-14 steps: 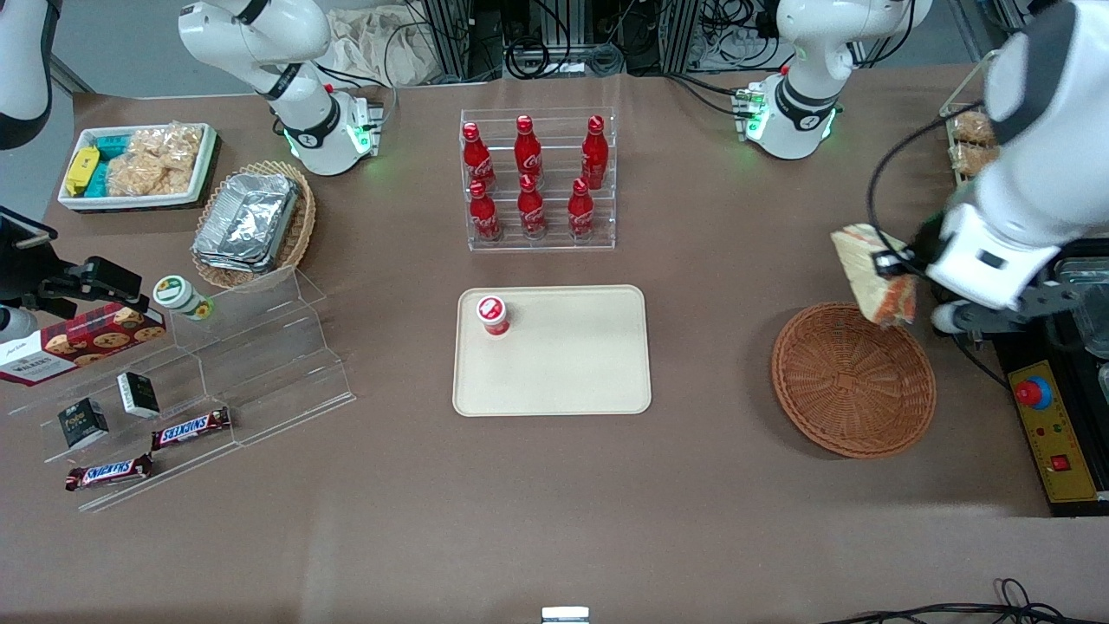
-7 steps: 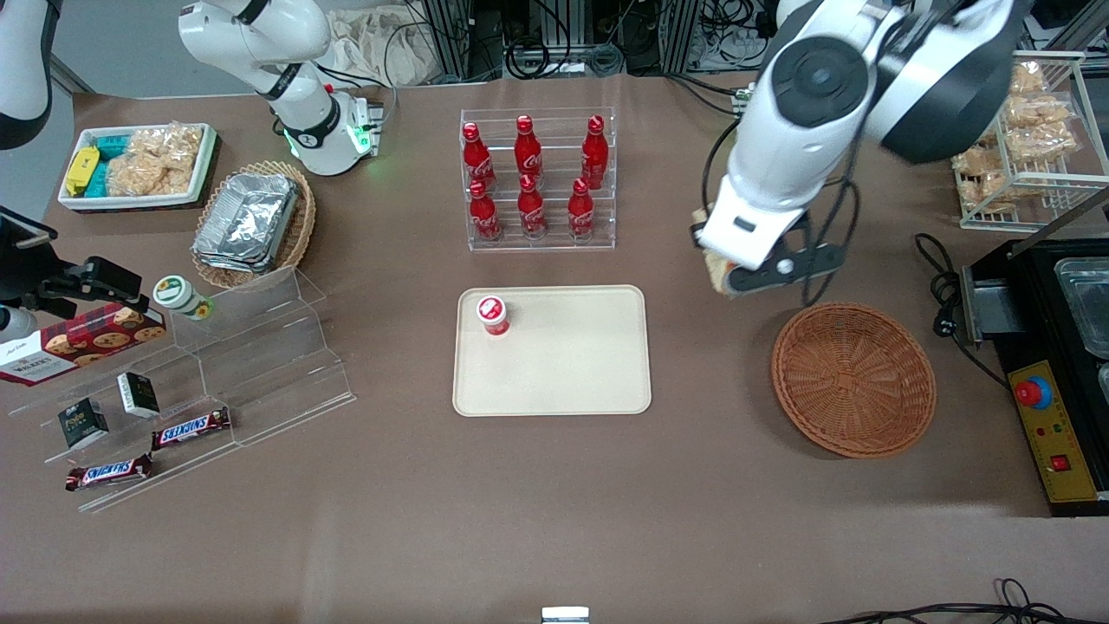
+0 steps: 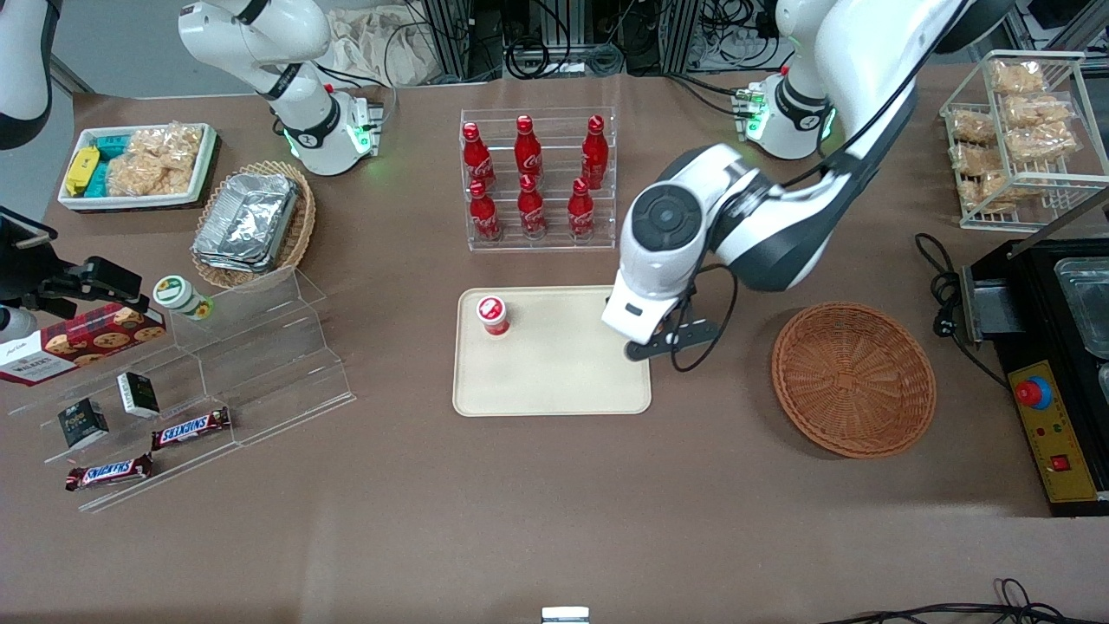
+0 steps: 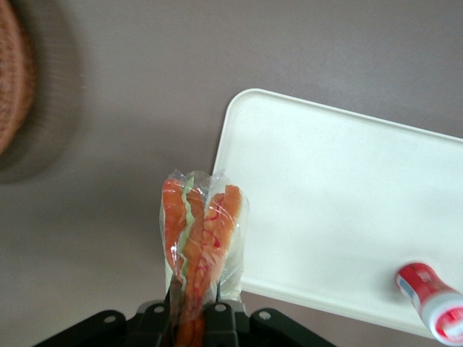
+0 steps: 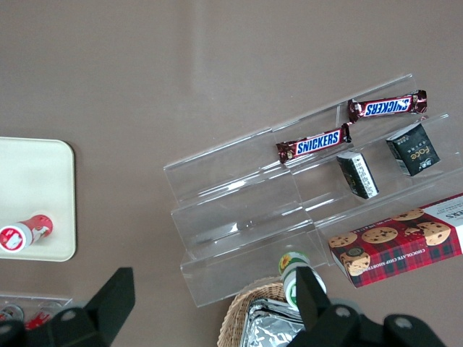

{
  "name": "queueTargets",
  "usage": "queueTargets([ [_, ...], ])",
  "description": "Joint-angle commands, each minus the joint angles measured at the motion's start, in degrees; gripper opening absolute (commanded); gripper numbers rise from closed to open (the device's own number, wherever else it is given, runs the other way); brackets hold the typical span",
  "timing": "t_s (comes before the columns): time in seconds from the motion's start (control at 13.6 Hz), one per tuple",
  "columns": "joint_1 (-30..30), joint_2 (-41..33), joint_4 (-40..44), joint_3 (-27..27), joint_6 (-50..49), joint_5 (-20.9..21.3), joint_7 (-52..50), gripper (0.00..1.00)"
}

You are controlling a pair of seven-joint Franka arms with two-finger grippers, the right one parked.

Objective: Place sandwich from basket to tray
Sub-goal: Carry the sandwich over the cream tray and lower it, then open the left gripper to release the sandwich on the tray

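My left gripper [image 4: 194,309] is shut on the sandwich [image 4: 199,235], a clear-wrapped wedge whose orange-red filling edge faces the wrist camera. In the front view the gripper [image 3: 648,343] hangs over the edge of the beige tray [image 3: 563,368] that faces the working arm's end, and the arm's wrist hides the sandwich. The wrist view shows the sandwich above the tray's [image 4: 340,202] rim, partly over bare table. The reddish-brown wicker basket [image 3: 853,377] stands empty toward the working arm's end; a blurred part of the basket [image 4: 11,79] shows in the wrist view.
A small red-capped bottle [image 3: 493,314] stands on the tray toward the parked arm's end. An acrylic rack of red cola bottles [image 3: 537,178] is farther from the front camera than the tray. A black control box [image 3: 1053,433] lies beside the basket.
The left arm has carried the sandwich from above the basket sideways to the tray's edge and has come lower. The basket, tray and small bottle have not moved.
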Motion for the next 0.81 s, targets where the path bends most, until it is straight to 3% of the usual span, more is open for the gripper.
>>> queueTargets([
  [0.0,-1.77,5.38,1.67,-0.12,2.66,4.56,-4.02,0.00],
  [0.15,-3.96,8.54,1.67,1.99,5.47,7.81,-5.96,0.00],
  [0.44,-6.78,10.40,1.76,5.77,8.82,8.17,-6.76,0.01],
  [0.51,-6.79,10.75,1.76,5.95,9.70,8.26,-6.76,0.08],
  [0.59,-6.79,10.76,1.67,6.04,10.49,8.17,-6.85,0.25],
  [0.73,-6.79,10.50,2.02,6.04,10.50,8.09,-7.72,0.75],
])
